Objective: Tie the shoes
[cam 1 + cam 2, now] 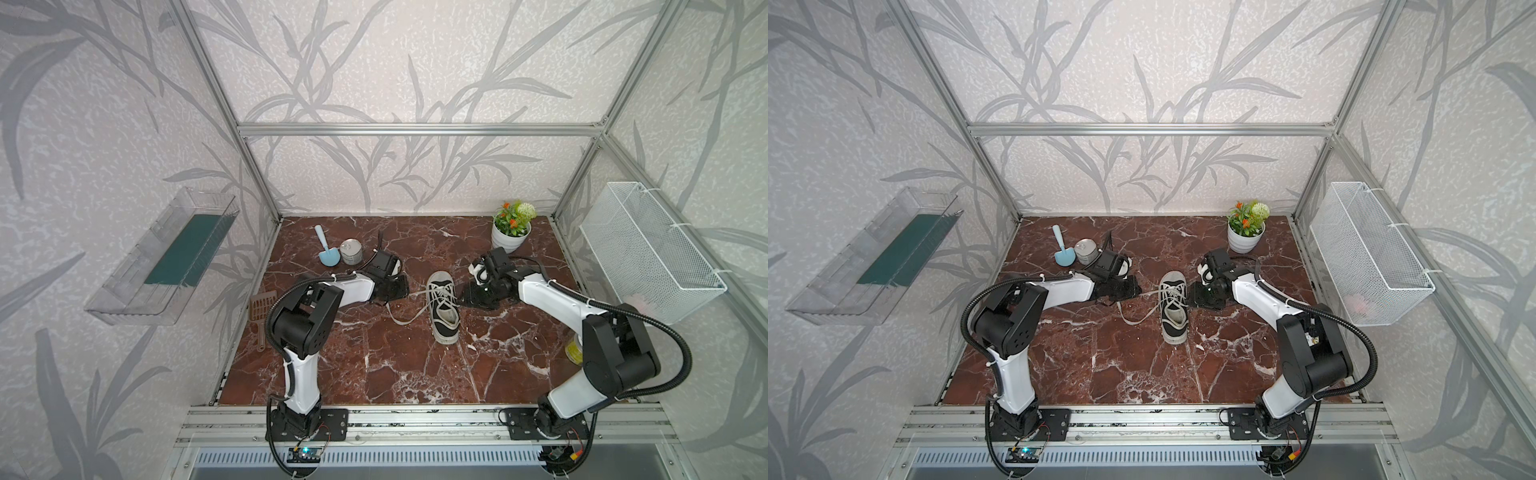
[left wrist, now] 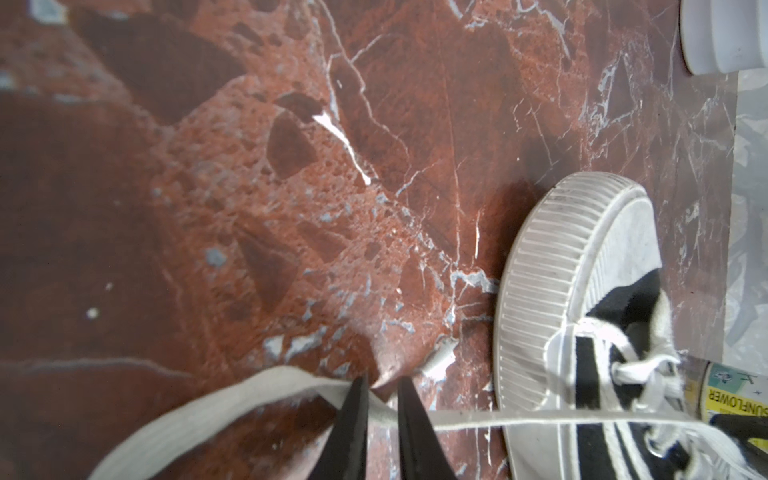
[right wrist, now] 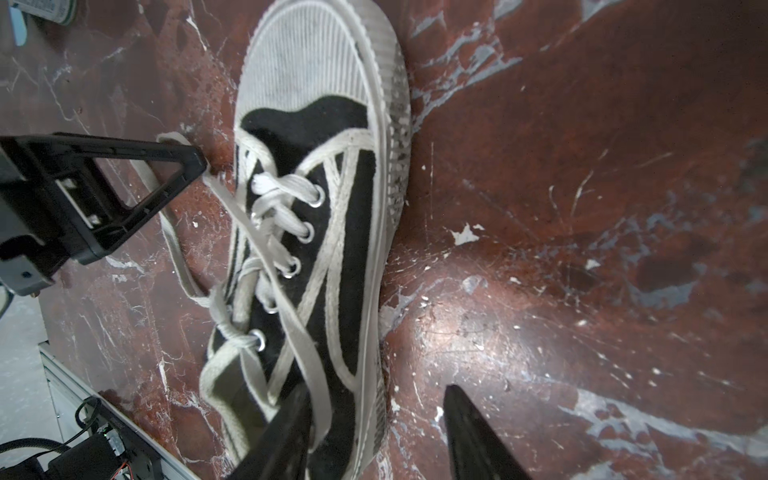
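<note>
The black shoe (image 1: 444, 307) (image 1: 1173, 308) lies mid-table with its white toe cap toward the back wall. My left gripper (image 1: 404, 290) (image 2: 382, 380) is just left of the shoe. Its jaws are almost together on the white lace (image 2: 208, 407). From there the lace runs slack across the tongue (image 3: 270, 270) to the right side. My right gripper (image 1: 465, 296) (image 3: 376, 388) stands open over the shoe's right edge near the collar. The lace rests loose against one of its fingers (image 3: 291, 428). A slack loop of lace (image 1: 399, 318) lies on the marble left of the shoe.
A potted plant (image 1: 512, 232) stands at the back right. A blue scoop (image 1: 326, 249) and a tin can (image 1: 351, 251) stand at the back left, behind my left wrist. A brown slotted scoop (image 1: 261, 316) lies at the left edge. A jar (image 1: 575, 351) is partly hidden behind my right arm.
</note>
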Robot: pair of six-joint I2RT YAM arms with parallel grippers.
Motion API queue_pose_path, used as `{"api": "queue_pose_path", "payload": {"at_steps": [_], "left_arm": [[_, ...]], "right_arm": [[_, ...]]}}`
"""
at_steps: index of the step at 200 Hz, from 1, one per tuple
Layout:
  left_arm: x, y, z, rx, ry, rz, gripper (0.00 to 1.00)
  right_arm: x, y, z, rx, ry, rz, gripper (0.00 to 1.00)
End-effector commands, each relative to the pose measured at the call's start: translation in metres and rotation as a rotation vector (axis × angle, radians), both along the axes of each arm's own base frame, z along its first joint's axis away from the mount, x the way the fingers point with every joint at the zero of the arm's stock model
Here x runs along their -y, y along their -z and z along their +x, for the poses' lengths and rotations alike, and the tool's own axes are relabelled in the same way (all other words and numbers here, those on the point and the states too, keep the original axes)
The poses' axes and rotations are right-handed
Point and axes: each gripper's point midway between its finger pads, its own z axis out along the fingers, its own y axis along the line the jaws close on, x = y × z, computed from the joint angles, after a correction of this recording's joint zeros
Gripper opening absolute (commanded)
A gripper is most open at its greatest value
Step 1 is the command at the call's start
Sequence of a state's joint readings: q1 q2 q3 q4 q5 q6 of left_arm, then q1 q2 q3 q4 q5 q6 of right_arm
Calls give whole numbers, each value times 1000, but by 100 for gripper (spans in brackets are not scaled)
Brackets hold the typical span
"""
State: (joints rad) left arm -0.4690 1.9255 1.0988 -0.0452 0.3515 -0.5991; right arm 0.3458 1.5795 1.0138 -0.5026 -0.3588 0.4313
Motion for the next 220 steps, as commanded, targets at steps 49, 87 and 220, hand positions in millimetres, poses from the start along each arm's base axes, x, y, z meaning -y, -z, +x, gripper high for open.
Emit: {"api": "queue_pose_path", "payload": {"at_steps": [49,87,220], "left_arm": [[0,-53,8,83,38,6,35],[3,-59,-6,111,121,17,37],[21,-13,-65,161,320,59,39]], "right_arm": [[0,-34,-8,57,-6,36,56],[1,-42,-11,74,-10,42,56],[2,-42,-25,74,-25,61,56]]}}
